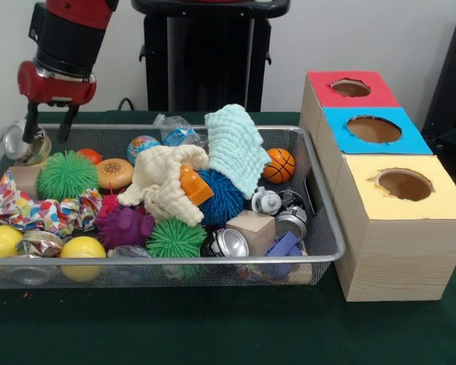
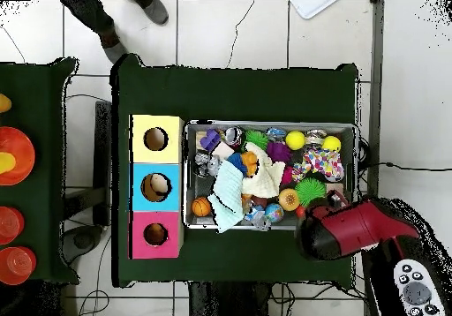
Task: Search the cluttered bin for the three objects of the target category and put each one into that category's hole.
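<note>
The silver wire-mesh bin (image 1: pixel 320 199) is full of clutter; it also shows in the overhead view (image 2: pixel 269 124). No plush animal shows in it; they are hidden or out of view. My gripper (image 1: pixel 47 128) hangs over the bin's far left corner, just above the clutter, with its two dark fingers (image 1: pixel 66 122) apart and nothing between them. In the overhead view the red arm (image 2: pixel 353 229) covers the gripper. The red-topped box with its round hole (image 1: pixel 350 87) stands to the right of the bin, farthest from the camera; it also shows in the overhead view (image 2: pixel 155 234).
A clear jar (image 1: pixel 23 144) lies by the gripper's left finger, and a green spiky ball (image 1: pixel 67 175) lies below it. A cream cloth (image 1: pixel 163 179) and a mint cloth (image 1: pixel 235 144) fill the middle, and a small basketball (image 1: pixel 279 165) lies in the far right corner. The blue-topped hole (image 1: pixel 373 128) and yellow-topped hole (image 1: pixel 403 184) sit nearer the camera. A person's feet (image 2: pixel 110 39) show overhead.
</note>
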Motion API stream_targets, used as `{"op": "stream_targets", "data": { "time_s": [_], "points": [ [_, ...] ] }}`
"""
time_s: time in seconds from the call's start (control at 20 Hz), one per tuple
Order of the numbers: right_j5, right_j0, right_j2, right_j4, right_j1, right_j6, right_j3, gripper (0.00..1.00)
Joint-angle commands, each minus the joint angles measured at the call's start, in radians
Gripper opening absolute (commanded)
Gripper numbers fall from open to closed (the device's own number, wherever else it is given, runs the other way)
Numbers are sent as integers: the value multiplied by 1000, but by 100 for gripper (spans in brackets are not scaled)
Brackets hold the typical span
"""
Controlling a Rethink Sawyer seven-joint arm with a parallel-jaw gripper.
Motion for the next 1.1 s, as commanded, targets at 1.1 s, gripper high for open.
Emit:
{"op": "stream_targets", "data": {
  "time_s": [1.1],
  "points": [
    [-22, 101, -130, -166, 171, 92, 27, 100]
  ]
}}
